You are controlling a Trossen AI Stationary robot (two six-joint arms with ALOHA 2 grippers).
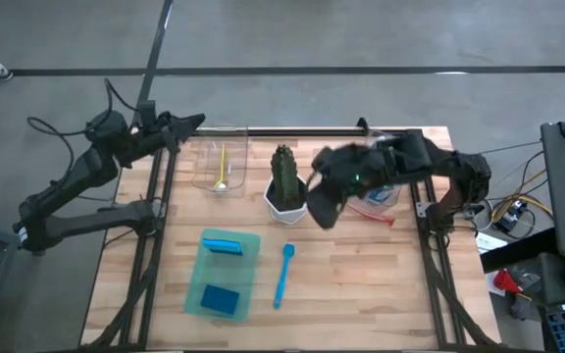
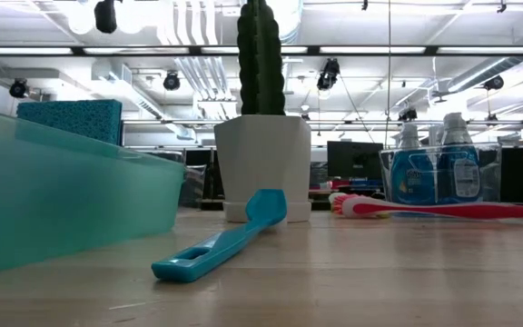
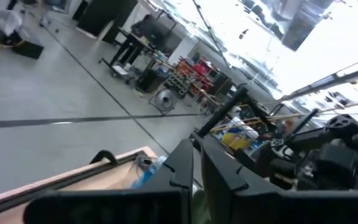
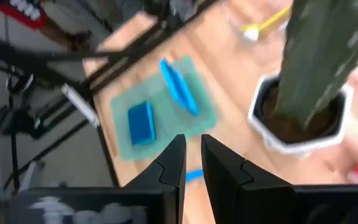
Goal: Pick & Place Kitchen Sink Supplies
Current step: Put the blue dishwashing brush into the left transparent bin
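Observation:
A blue long-handled brush [image 1: 283, 275] [image 2: 221, 241] lies flat on the wood, near the middle. A pink brush [image 1: 379, 216] [image 2: 443, 209] lies in front of a clear bin holding blue bottles [image 1: 383, 194] [image 2: 439, 173]. A yellow brush [image 1: 222, 169] rests in another clear bin at the far left. Two blue sponges sit on the green tray [image 1: 251, 257]: the light one [image 1: 223, 244] stands on edge, the dark one [image 1: 221, 299] lies flat. My right gripper [image 1: 320, 212] [image 4: 193, 155] hovers nearly shut and empty just right of the cactus. My left gripper [image 1: 196, 122] [image 3: 197, 149] is shut, raised beyond the far-left corner.
The green cactus in its white pot [image 1: 284, 184] [image 2: 263, 163] stands mid-table, close beside my right gripper. The right arm reaches over the bottle bin and part of the pink brush. Bare wood lies along the near right part of the table [image 1: 361, 294].

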